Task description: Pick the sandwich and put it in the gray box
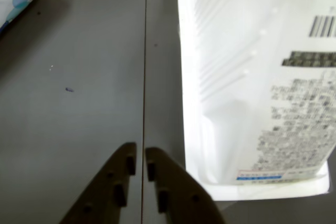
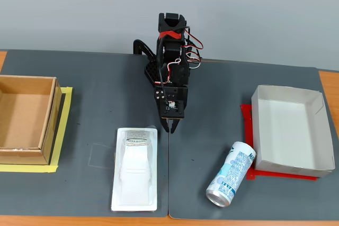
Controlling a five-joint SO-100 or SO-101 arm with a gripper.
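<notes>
a lab-style test bench: gray mats (image 2: 106,83), taped markers (image 2: 63,130), plain wall (image 2: 238,14).

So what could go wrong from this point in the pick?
1. The fingers look nearly shut over bare mat beside the sandwich, so a descent here could miss it or clip its rim.
2. The can lies on its side between the sandwich and the gray box; a low carry might knock it rolling.

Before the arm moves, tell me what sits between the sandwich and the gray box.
In the fixed view, the drink can lies on its side on the mat between the sandwich and the gray box, close to the box's near left corner. Nothing lies between the gripper and the sandwich; the gripper is shut.
</notes>
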